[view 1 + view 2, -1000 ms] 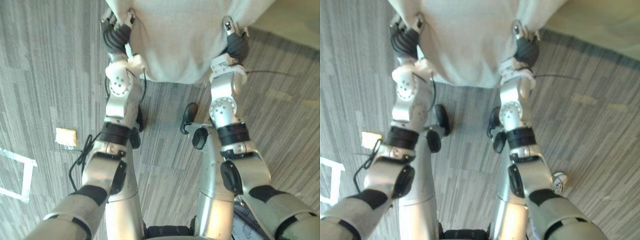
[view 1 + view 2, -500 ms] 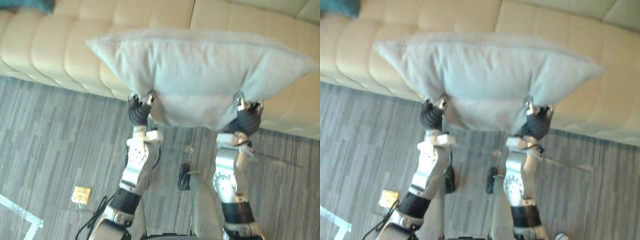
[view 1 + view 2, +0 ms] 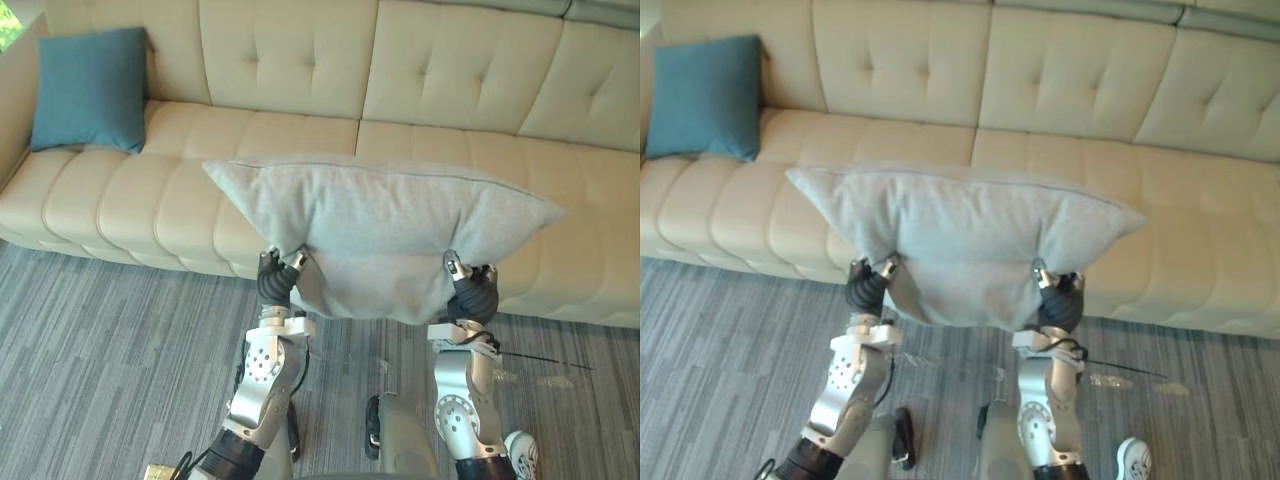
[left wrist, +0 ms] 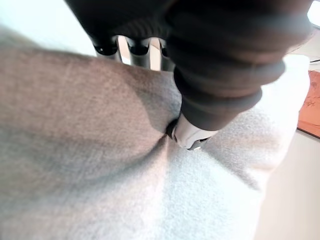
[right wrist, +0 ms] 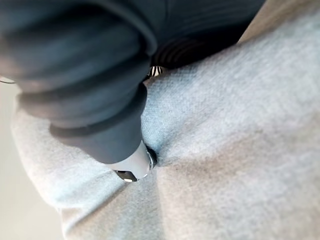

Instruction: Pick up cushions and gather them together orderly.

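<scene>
Both hands still hold the grey cushion (image 3: pixel 380 235), just as they did half a second ago. They have lifted it higher, and the camera has tipped up, so the whole picture has shifted and now the long cream sofa (image 3: pixel 300 60) shows from its seat up to its back.

The grey cushion is up in the air, above the grey floor (image 3: pixel 100 340) and in front of the sofa seat. It lies almost flat, and its near edge hangs down a little between the two hands.

The left hand (image 3: pixel 276 278) pinches the near edge of the cushion on the left side. Close up, its thumb (image 4: pixel 192 135) digs into the cloth and makes a dent, and its fingers (image 4: pixel 137 47) reach over the other side.

The right hand (image 3: pixel 470 290) pinches the near edge on the right side. Its thumb (image 5: pixel 132 165) also presses a dent into the cloth.

One blue cushion (image 3: pixel 88 88) stands at the far left end of the sofa. It leans on the sofa back and is well apart from the grey cushion.
</scene>
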